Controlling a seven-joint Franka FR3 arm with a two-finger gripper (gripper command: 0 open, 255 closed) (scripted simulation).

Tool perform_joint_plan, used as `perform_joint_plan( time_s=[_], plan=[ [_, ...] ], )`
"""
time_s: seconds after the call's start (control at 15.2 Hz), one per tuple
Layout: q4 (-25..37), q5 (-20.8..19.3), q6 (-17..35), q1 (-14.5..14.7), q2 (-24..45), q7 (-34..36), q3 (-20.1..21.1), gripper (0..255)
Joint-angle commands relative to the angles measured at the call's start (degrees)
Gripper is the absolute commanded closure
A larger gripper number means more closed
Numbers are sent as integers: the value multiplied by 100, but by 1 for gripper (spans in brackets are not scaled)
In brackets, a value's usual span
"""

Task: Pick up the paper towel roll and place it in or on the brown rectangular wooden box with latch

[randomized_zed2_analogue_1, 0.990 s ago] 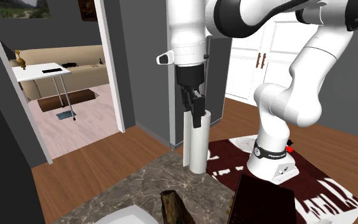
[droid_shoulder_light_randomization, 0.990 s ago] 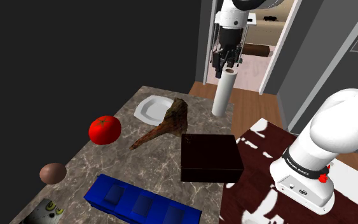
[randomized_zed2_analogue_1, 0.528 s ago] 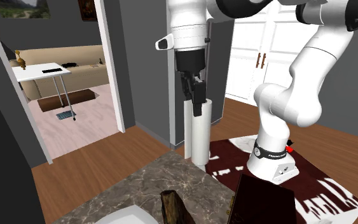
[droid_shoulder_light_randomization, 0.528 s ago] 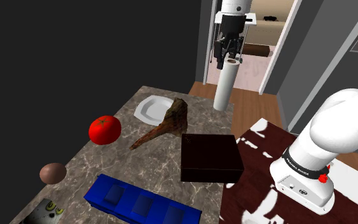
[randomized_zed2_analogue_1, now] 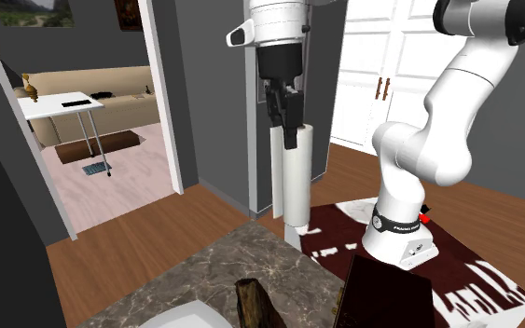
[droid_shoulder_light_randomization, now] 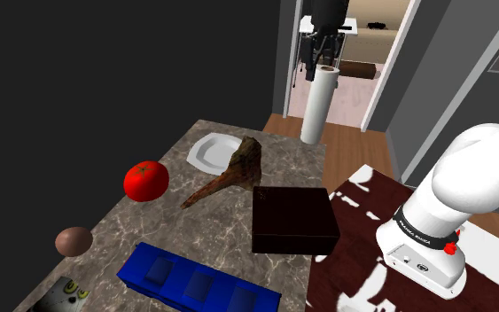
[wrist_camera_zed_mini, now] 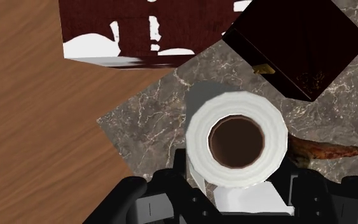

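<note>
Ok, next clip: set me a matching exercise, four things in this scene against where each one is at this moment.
Things:
1. paper towel roll
2. dark brown box
3. red tomato
4. white plate

Places:
A. at the counter's far end, beside the ragged brown piece
B. upright in the gripper, clear of the counter
C. shut, on the counter next to the stand
D. on the counter, closest of the four to the brown ball

Pairs: 1-B, 2-C, 3-D, 4-A.
</note>
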Motion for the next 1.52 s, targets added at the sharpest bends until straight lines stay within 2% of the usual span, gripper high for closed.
perform_joint_plan(
  time_s=[0.0, 0.59, 1.19, 1.45],
  plan=[
    [115, 2, -109, 3, 6, 19, 4, 255],
    [445, 535, -796, 383, -496, 1149, 790, 255],
    [1252, 1068, -1358, 671, -489, 2364, 1621, 255],
    [843, 1104, -1080, 691, -619, 2305, 1648, 255]
  ],
)
